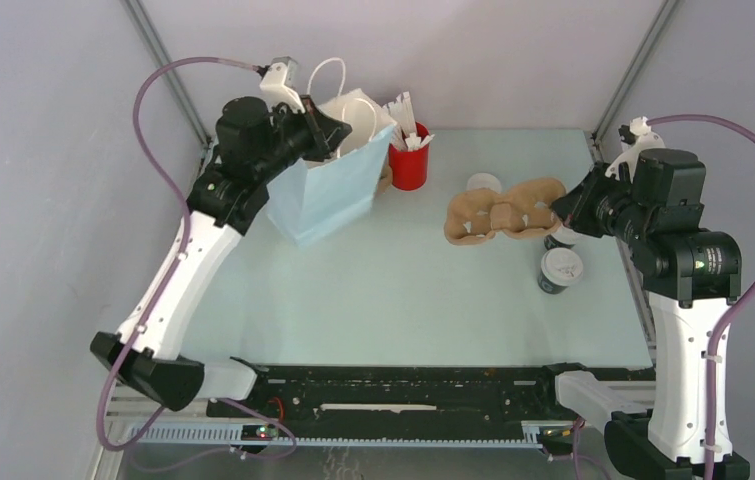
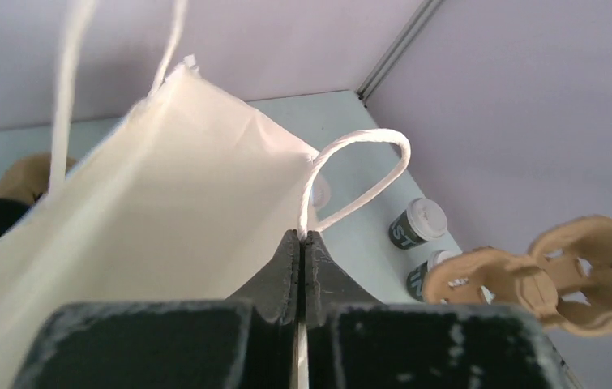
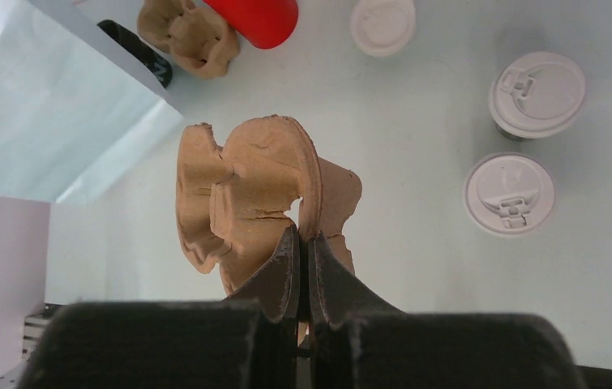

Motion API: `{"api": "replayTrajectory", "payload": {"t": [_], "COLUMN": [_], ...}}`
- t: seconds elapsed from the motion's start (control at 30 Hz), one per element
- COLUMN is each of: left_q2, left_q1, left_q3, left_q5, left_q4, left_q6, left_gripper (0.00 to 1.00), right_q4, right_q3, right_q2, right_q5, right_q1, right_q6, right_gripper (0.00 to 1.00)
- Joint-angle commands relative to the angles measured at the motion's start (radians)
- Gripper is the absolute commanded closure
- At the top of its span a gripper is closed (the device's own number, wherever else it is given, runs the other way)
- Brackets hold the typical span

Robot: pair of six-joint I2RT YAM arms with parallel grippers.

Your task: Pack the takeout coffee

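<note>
Okay, starting with the top view. Seeing the left claw [image 1: 331, 128] pressed together on a white handle of the blue paper bag [image 1: 325, 195], holding the bag by it. Spotting the right claw [image 1: 563, 212] pinching the edge of the cardboard cup carrier [image 1: 501, 213], probably lifted off the table [image 1: 403, 300]. Got the takeout coffee [image 1: 560, 268] standing just beside that right claw, on the base-ward side. Also a second lidded cup [image 1: 554, 242], tucked nearly under the wrist.

Moving to the left wrist. Confirms the pinch: shut flat on the white handle loop [image 2: 367, 158]. Puts the coffee well beyond the fingertips, off to their right.

Then the right wrist. Shows the carrier gripped by one thin wall and hanging edge-on. Puts both cups out to the right of the fingertips, untouched and not packed yet.

Stuff worth worrying about:
- Tearing or folding that pulp wall with such a skinny edge pinch, then dropping the carrier onto the cups and tipping one.
- Clipping a lid while swinging toward the bag, given cups this close to the wrist.
- Losing the bag through the handle slipping out of the left pinch.
</note>
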State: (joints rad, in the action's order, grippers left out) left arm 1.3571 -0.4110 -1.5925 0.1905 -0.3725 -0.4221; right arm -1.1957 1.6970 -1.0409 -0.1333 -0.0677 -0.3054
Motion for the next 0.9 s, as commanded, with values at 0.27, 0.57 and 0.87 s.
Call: {"api": "replayTrajectory", "payload": {"t": [0.27, 0.57, 0.87], "left_q2": [-0.263, -0.296, -0.298], "left_q1": [-0.185, -0.341, -0.348], "left_q3": [0.560, 0.612, 0.479], "left_q5": [0.035, -0.050, -0.131], "left_q4": [0.350, 0.303, 0.139], "left_q6": [-0.055, -0.094, -0.116], "left_gripper": [1.00, 1.00, 1.00], "right_q4": [0.051, 0.036, 0.050], "right_q3": [-0.012, -0.051, -0.072], "right_q2": [0.070, 0.124, 0.128], "right_q5": [-0.078, -0.083, -0.099], "right_q1": [-0.004, -0.006, -0.007], "right_q6": [-0.091, -0.115, -0.126], "right_gripper": [1.00, 1.00, 1.00]}}
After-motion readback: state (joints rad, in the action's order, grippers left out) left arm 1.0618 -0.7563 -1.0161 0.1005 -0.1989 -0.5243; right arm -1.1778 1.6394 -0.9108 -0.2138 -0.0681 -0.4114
